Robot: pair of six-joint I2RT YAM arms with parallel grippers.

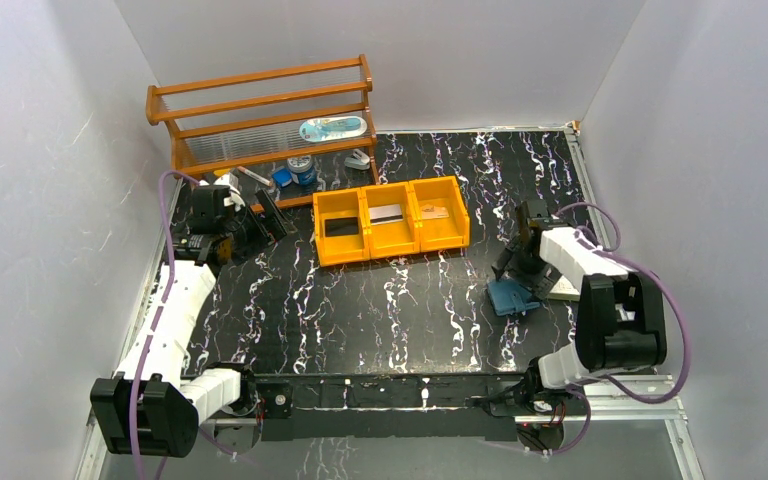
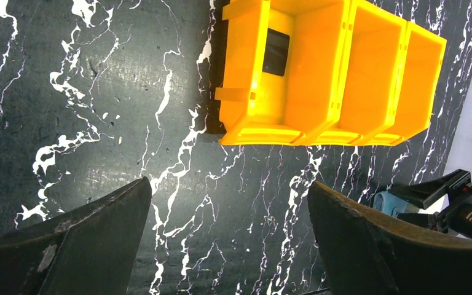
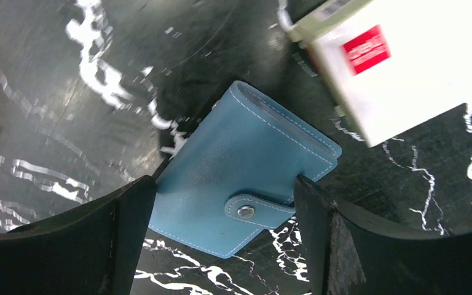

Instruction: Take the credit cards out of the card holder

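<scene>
Tabletop (image 1: 360, 310): black stone pattern with white veins; everything was carried on it.
Card holder (image 3: 239, 166): light blue, laid flat and folded shut near the right edge of the tabletop, its snap tab (image 3: 255, 211) fastened over the open side.
Right tool (image 3: 221, 184): held low over the card holder, released, one finger on either side of it; whether either finger touched the leather could not be told.
White box (image 3: 405, 80): with a red label (image 3: 367, 49), seen just beside the card holder, toward the right edge of the tabletop.
Orange tray (image 1: 390, 243): three compartments in a row, placed past the middle of the tabletop toward the rear edge.
Dark card (image 1: 340, 226): laid flat in the left compartment.
Silver-grey card (image 1: 386, 213): laid in the middle compartment.
Tan-gold card (image 1: 434, 211): laid in the right compartment.
Left tool (image 2: 228, 185): released, fingers spread wide, nothing between them; held above bare tabletop near the left edge, well apart from the card holder.
Wooden rack (image 1: 260, 110): set in the rear left corner, small items on and under it, too small to be named.
</scene>
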